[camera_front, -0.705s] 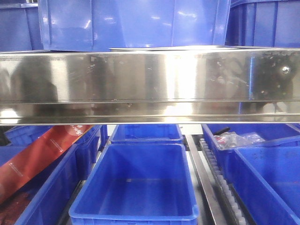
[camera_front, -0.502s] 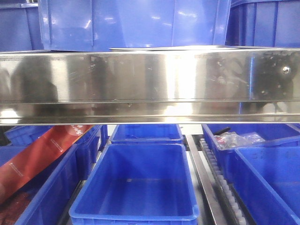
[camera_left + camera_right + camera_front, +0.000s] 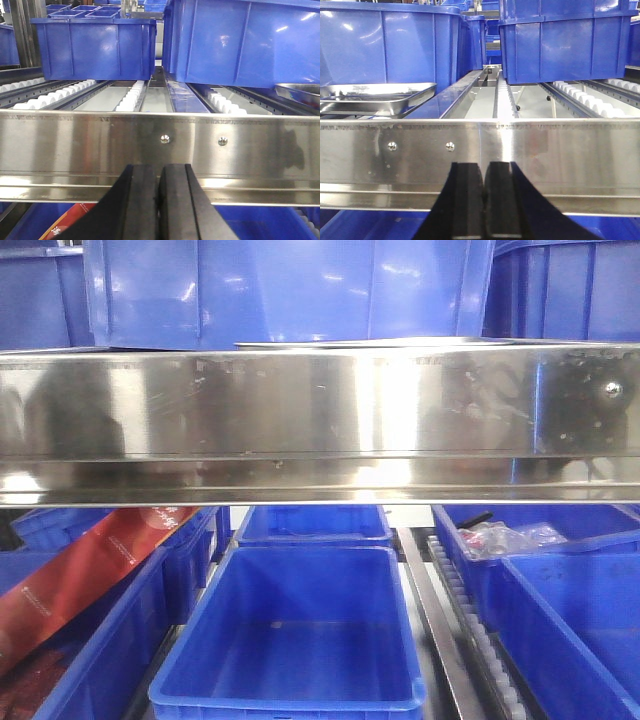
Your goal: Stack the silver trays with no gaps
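Observation:
Silver trays [image 3: 375, 97] rest on the shelf at the left of the right wrist view, one shallow tray nested on a second rim beneath it. The left wrist view catches only a tray corner [image 3: 300, 92] at the right edge. From the front just a thin silver rim [image 3: 400, 342] shows above the rail. My left gripper [image 3: 159, 170] is shut and holds nothing, low in front of the steel rail. My right gripper [image 3: 484, 167] is likewise shut and empty, in front of the rail, to the right of the trays and below them.
A broad mirror-like steel rail [image 3: 320, 410] with screw heads [image 3: 164, 138] runs across all views. Blue bins [image 3: 95, 47] stand on white roller tracks [image 3: 131, 97] behind it. An open blue bin [image 3: 300, 630] and a red package [image 3: 80, 575] lie on the level below.

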Robot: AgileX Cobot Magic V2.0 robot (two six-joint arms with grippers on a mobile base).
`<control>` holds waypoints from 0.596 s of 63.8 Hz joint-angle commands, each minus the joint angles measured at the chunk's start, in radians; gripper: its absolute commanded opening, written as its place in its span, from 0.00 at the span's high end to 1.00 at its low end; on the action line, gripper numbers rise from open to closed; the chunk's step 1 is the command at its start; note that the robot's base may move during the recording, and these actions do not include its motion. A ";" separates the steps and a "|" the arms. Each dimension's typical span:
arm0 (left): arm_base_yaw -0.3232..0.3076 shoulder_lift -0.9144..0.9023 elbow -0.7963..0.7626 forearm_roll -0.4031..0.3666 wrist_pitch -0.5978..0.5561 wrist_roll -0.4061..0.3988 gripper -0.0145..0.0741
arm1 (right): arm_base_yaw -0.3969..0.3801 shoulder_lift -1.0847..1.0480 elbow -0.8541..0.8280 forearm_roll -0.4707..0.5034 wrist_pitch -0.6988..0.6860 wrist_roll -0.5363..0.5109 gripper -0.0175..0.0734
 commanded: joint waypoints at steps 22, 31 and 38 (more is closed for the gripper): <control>0.001 -0.004 -0.002 -0.078 -0.204 -0.007 0.85 | -0.001 -0.004 -0.001 0.011 -0.258 0.011 0.89; 0.001 -0.004 -0.093 -0.198 -0.223 -0.007 0.85 | -0.001 -0.004 -0.037 0.093 -0.370 0.090 0.89; 0.001 -0.004 -0.253 -0.188 -0.082 -0.007 0.85 | -0.001 -0.004 -0.140 0.096 -0.367 0.090 0.89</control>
